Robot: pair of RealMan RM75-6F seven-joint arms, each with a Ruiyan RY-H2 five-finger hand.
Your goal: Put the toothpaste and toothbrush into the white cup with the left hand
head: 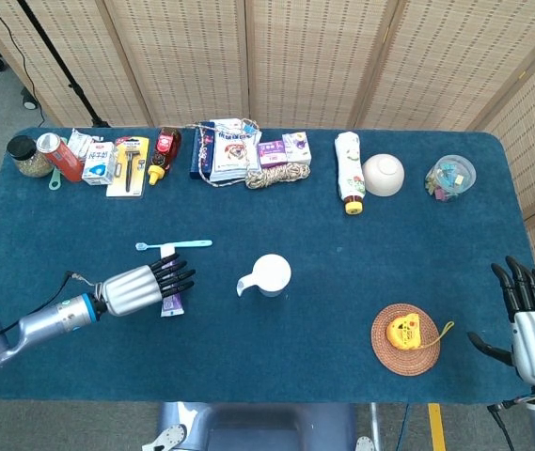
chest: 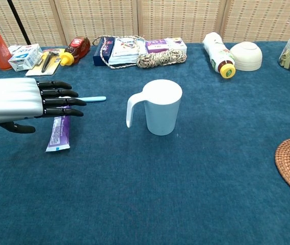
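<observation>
A white cup point(head: 272, 274) point(chest: 160, 107) with a handle on its left stands upright mid-table. A light-blue toothbrush point(head: 174, 245) point(chest: 91, 99) lies flat to the cup's left. A purple and white toothpaste tube point(head: 172, 303) point(chest: 58, 133) lies nearer the front, partly hidden under my left hand point(head: 145, 286) point(chest: 30, 99). That hand hovers over the tube, fingers stretched out flat toward the cup, holding nothing. My right hand point(head: 530, 319) is raised above the table's right edge, fingers extended, empty.
Along the back edge lie a can point(head: 60, 156), small boxes, a razor pack, a brown bottle point(head: 165, 150), packets with rope point(head: 278, 175), a white bottle point(head: 349, 171), a white bowl point(head: 383, 175) and a clip jar point(head: 449, 178). A woven coaster with a yellow object point(head: 405, 336) sits front right.
</observation>
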